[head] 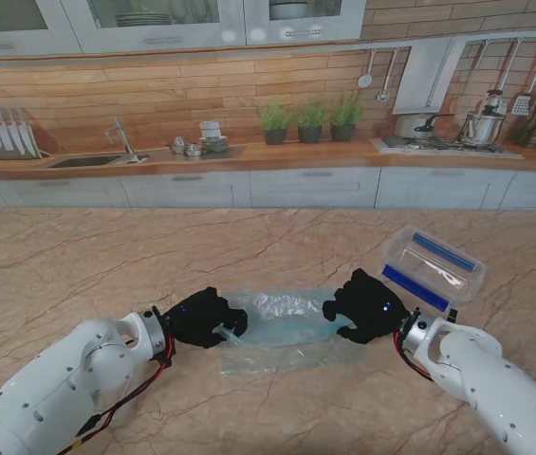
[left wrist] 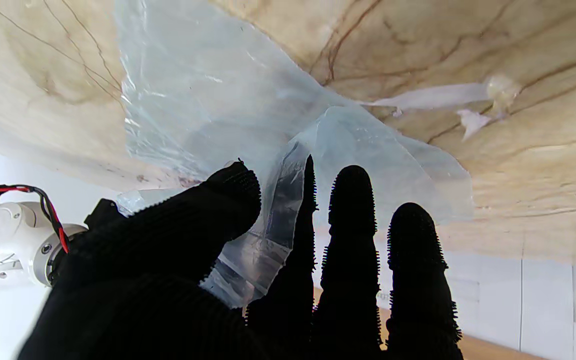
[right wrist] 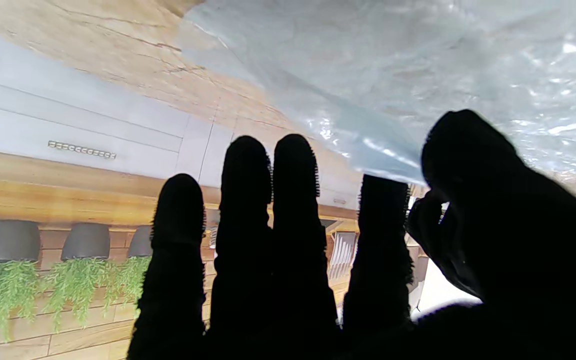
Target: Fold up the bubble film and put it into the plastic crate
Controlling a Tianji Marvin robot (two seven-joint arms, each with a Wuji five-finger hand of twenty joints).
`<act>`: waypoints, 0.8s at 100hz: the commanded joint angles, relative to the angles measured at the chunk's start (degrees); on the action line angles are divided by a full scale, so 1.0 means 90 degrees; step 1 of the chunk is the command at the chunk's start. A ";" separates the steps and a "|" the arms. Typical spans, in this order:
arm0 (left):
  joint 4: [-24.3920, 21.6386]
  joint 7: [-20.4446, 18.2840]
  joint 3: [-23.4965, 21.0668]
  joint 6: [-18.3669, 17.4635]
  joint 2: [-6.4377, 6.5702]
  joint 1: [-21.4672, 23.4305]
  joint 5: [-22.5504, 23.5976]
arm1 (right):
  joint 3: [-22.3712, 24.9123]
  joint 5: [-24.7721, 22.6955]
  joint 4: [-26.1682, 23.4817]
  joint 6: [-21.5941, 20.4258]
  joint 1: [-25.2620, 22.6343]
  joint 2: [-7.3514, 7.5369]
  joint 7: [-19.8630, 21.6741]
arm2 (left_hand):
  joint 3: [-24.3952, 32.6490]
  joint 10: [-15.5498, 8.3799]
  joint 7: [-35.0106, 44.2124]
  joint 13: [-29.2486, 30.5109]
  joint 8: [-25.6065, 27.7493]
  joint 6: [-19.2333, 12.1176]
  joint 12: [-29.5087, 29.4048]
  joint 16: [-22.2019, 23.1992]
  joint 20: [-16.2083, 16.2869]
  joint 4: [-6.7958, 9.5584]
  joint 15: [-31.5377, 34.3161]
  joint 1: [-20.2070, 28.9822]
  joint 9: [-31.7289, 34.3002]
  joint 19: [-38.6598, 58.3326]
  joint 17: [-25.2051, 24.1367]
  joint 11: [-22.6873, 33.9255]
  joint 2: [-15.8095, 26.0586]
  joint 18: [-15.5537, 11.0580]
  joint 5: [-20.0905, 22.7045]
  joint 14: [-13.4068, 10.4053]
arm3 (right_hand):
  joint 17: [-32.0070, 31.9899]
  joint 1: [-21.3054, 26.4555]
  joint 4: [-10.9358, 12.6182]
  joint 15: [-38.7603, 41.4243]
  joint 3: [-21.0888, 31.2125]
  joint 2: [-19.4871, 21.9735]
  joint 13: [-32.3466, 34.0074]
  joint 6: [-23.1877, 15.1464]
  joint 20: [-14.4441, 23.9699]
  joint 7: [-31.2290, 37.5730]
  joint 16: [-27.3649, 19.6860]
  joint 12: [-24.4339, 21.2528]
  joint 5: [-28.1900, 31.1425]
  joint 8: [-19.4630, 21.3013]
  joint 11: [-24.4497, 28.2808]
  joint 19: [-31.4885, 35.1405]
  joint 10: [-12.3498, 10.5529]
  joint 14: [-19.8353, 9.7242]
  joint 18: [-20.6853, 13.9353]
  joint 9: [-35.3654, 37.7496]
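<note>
Stand view: left hand [head: 201, 318] pinches the bubble film [head: 282, 322]; right hand [head: 364, 305] at its other edge, grip unclear.

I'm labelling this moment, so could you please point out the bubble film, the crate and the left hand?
bubble film [head: 282, 318]: stand view, its middle.
crate [head: 435, 266]: stand view, its clear inside.
left hand [head: 201, 317]: stand view, back of the hand.
</note>
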 commanded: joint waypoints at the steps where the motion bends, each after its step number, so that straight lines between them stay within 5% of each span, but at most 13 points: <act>1: -0.0018 0.0008 0.0048 -0.0049 0.0026 0.0015 0.0098 | 0.0090 -0.0057 -0.0122 0.0002 -0.0182 0.0045 0.0031 | 0.0062 -0.0051 -0.0089 -0.0091 -0.0084 -0.0243 0.0086 -0.0087 -0.0015 -0.0030 -0.0033 0.0013 -0.0077 -0.0024 -0.0086 -0.0127 -0.0178 -0.0115 0.0128 -0.0049 | -0.0122 -0.0305 0.0086 -0.0046 -0.0191 0.0031 -0.0195 0.0143 0.0063 -0.0127 -0.0051 0.0082 -0.0155 0.0106 0.0024 -0.0124 0.0118 -0.0064 -0.0045 -0.0145; 14: -0.0051 -0.0144 0.0096 -0.0080 0.0049 0.0018 0.0052 | 0.0369 -0.0206 -0.0318 -0.0037 -0.0432 0.0069 -0.0019 | 0.0082 -0.0035 -0.0093 -0.0105 -0.0105 -0.0244 0.0108 -0.0083 -0.0017 -0.0010 -0.0043 -0.0002 -0.0094 -0.0068 -0.0115 -0.0184 -0.0301 -0.0110 0.0143 -0.0036 | -0.0180 -0.0647 0.0523 -0.0138 -0.0782 0.0430 -0.0295 0.0297 0.0080 -0.0576 -0.0097 0.0072 -0.0162 0.0698 -0.0043 -0.0182 0.0137 -0.0060 -0.0044 -0.0270; 30: -0.0164 -0.0346 0.0136 -0.0105 0.0108 0.0037 0.0179 | 0.0743 -0.0312 -0.0599 -0.0102 -0.0737 0.0058 -0.0204 | -0.0167 -0.0026 -0.0339 -0.0100 -0.0339 -0.0083 0.0103 -0.0067 0.0000 0.0008 -0.0044 -0.0203 -0.0249 -0.0092 -0.0082 -0.0257 -0.0630 -0.0149 0.0040 -0.0052 | -0.0210 -0.1283 0.0583 -0.0189 -0.1029 0.0848 -0.0335 0.0335 0.0082 -0.0724 -0.0117 0.0060 -0.0224 0.0787 -0.0089 -0.0206 0.0146 -0.0072 -0.0029 -0.0334; 37: -0.0253 -0.0521 0.0127 -0.0101 0.0136 0.0063 0.0172 | 0.0903 -0.0278 -0.0737 -0.0112 -0.0864 0.0015 -0.0283 | -0.0428 0.0043 -0.0642 -0.0191 -0.0448 0.0067 -0.0531 -0.0042 0.0004 0.0096 -0.0105 -0.0516 -0.0813 -0.0202 -0.0132 0.0465 -0.0680 -0.0160 -0.0057 -0.0026 | -0.0222 -0.1350 0.0635 -0.0216 -0.0970 0.0921 -0.0349 0.0348 0.0073 -0.0760 -0.0127 0.0055 -0.0226 0.0801 -0.0108 -0.0233 0.0163 -0.0070 -0.0026 -0.0348; 54: -0.0444 -0.0868 0.0065 -0.0068 0.0158 0.0164 -0.0071 | 0.1109 -0.0079 -0.1018 -0.0027 -0.1034 -0.0119 -0.0368 | -0.0739 0.0214 -0.1338 -0.0374 -0.0527 0.0391 -0.1750 -0.0042 -0.0032 0.0190 -0.0212 -0.1057 -0.1404 -0.0389 -0.0274 0.0688 -0.0181 -0.0131 -0.0123 0.0060 | -0.0090 -0.1305 0.0663 -0.0217 -0.0671 0.1074 -0.0375 0.0488 0.0234 -0.0914 -0.0119 0.0058 -0.0230 0.0827 -0.0143 0.0036 0.0293 0.0053 -0.0142 -0.0395; 65: -0.0573 -0.0968 -0.0031 -0.0067 0.0164 0.0259 -0.0147 | 0.1126 -0.0005 -0.1186 0.0115 -0.1057 -0.0171 -0.0149 | -0.0920 0.0301 -0.1971 -0.0522 -0.0501 0.0630 -0.1862 -0.0033 -0.0035 0.0641 -0.0293 -0.2012 -0.1637 -0.0496 -0.0369 0.0516 0.0350 -0.0117 -0.0107 0.0106 | -0.0160 -0.1193 0.0645 -0.0344 -0.0662 0.1106 -0.0498 0.0588 0.0253 -0.1248 -0.0169 0.0030 -0.0359 0.0735 -0.0277 0.0044 0.0376 0.0102 -0.0151 -0.0586; 80: -0.0744 -0.1071 -0.0219 -0.0105 0.0166 0.0406 -0.0254 | 0.1026 0.0157 -0.1235 0.0401 -0.0930 -0.0231 0.0502 | -0.1322 0.0416 -0.2437 -0.0687 -0.0561 0.0688 -0.1978 -0.0045 -0.0043 0.0641 -0.0420 -0.2376 -0.1878 -0.0632 -0.0482 0.0243 0.0412 -0.0067 -0.0178 0.0170 | -0.0351 -0.0999 0.0658 -0.0787 -0.0756 0.1112 -0.0751 0.0722 0.0241 -0.1709 -0.0357 -0.0006 -0.0676 0.0627 -0.0574 -0.0072 0.0528 0.0159 -0.0144 -0.1086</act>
